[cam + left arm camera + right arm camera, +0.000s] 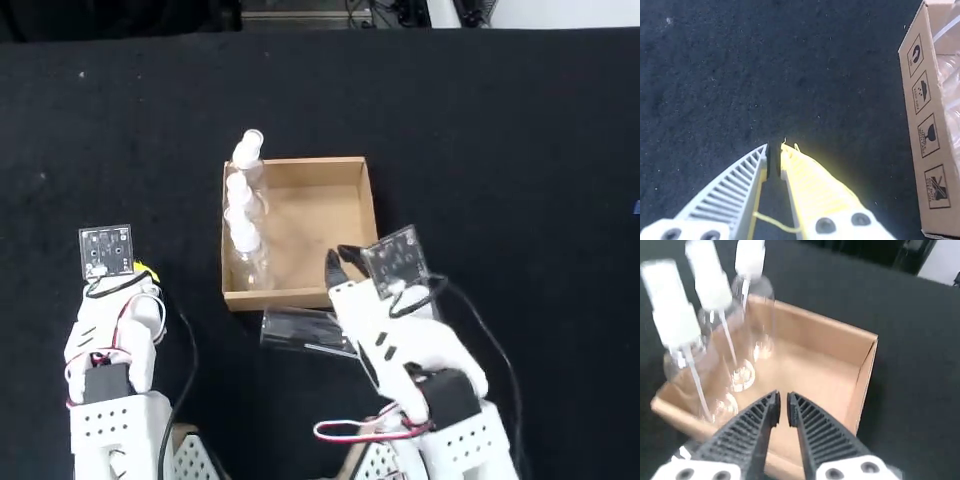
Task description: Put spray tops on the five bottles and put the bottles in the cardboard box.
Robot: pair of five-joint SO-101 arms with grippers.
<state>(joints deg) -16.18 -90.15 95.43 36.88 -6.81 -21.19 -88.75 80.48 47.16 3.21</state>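
Note:
The cardboard box [300, 225] stands open at the table's middle. Three clear bottles with white spray tops [243, 232] stand in a row along its left wall; the right wrist view shows them upright [715, 300] inside the box [840, 340]. Another clear bottle [300, 331] lies on its side on the table just in front of the box. My right gripper [335, 262] [781, 399] hangs over the box's front edge, shut with nothing in it. My left gripper [142, 270] [774, 150] is shut and empty over bare table, left of the box [927, 125].
Black cloth [480, 130] covers the whole table. Both arm bases sit at the near edge, with cables [350, 432] trailing by the right one. Open room lies behind and to both sides of the box.

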